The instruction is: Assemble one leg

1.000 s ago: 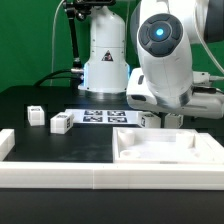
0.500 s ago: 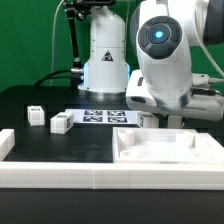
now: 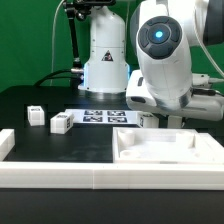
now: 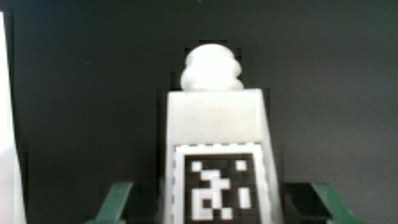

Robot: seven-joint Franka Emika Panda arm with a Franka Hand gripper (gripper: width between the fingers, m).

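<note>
White leg (image 4: 219, 120) carries a blocky black-and-white tag (image 4: 221, 186); worktop (image 3: 90, 145) black, panel (image 3: 196, 157) white.

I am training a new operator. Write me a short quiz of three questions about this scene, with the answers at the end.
1. True or false: the large white panel lies at the exterior view's left.
2. In the wrist view, the leg ends in: A a rounded knob; B a hook; C a wheel.
3. Fill in: the pincer fingers are coloured ___.
Key: 1 false; 2 A; 3 green.
</note>
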